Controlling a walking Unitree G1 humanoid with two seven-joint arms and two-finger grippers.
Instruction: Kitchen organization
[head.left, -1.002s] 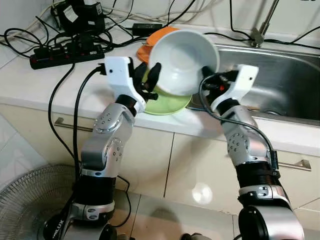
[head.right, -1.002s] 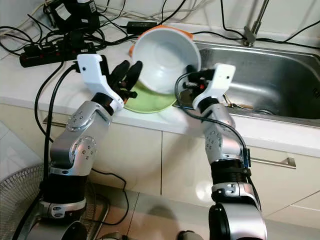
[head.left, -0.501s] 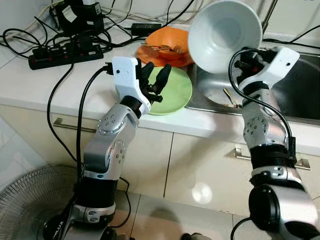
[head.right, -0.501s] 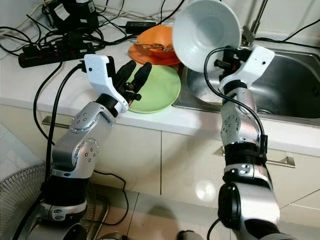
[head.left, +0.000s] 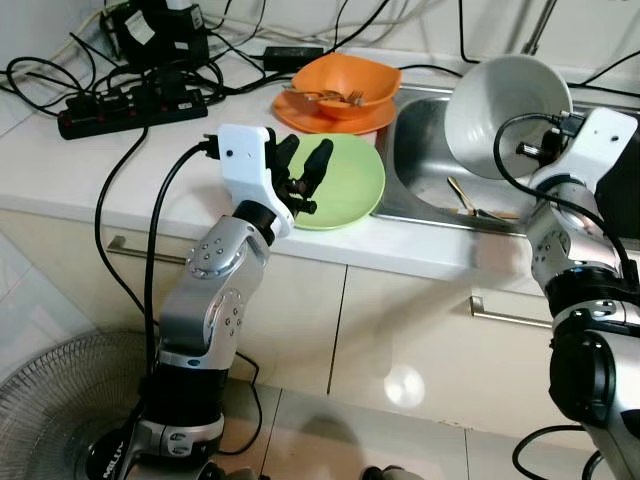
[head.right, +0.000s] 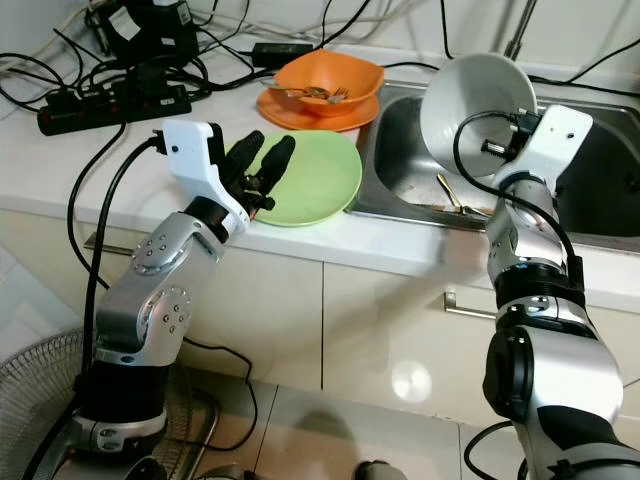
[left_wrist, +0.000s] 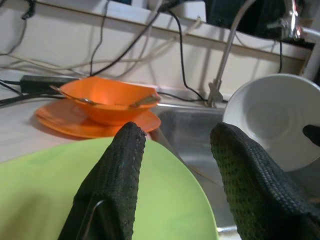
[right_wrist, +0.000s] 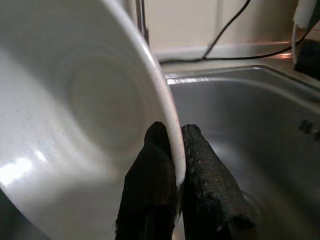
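The white bowl is held tipped on its side above the sink, its opening turned toward the robot. It is gripped by the right tool, whose two black fingers are pinched on the rim, one inside the bowl and one outside (the wrist view shows this plainly). Cutlery is seen lying on the sink's floor below the bowl.

Just beside the sink's left edge, the green plate is laid flat on the worktop. The left tool is held over the part of that plate farthest from the sink, its fingers spread apart with nothing between them; they do not touch the plate.

Behind the green plate, near the sink's back left corner, an orange bowl is set on an orange plate, with utensils resting inside the bowl. Farther from the sink, on the far left of the worktop, a black power strip and a tangle of black cables are laid out. The faucet is seen rising behind the sink.
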